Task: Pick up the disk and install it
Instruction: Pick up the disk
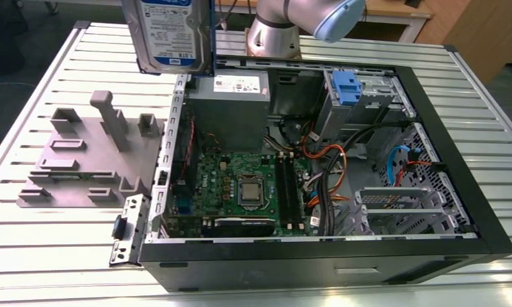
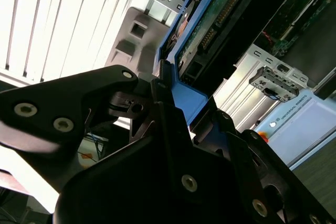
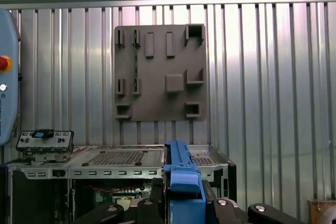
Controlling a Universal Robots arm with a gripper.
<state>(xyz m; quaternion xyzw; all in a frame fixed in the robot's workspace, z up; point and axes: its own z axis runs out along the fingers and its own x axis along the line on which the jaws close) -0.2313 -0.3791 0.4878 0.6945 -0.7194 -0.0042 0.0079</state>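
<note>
arm [image 1: 281, 25] high over far-left corner of open computer case [image 1: 461, 160] | my gripper [image 2: 176, 106] pinching the disk [image 1: 172, 35] by its blue frame | disk upright

The arm [image 1: 278, 29] is silver-grey tubing with a pale blue joint cap [image 1: 337, 18]; the end effector [image 2: 160, 90] is matte black (dotted with bright silver screws [image 2: 189, 182]).

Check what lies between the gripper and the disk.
Nothing. In the second wrist view the gripper clamps straight onto the blue side frame of the disk, with no gap or other thing between.
</note>
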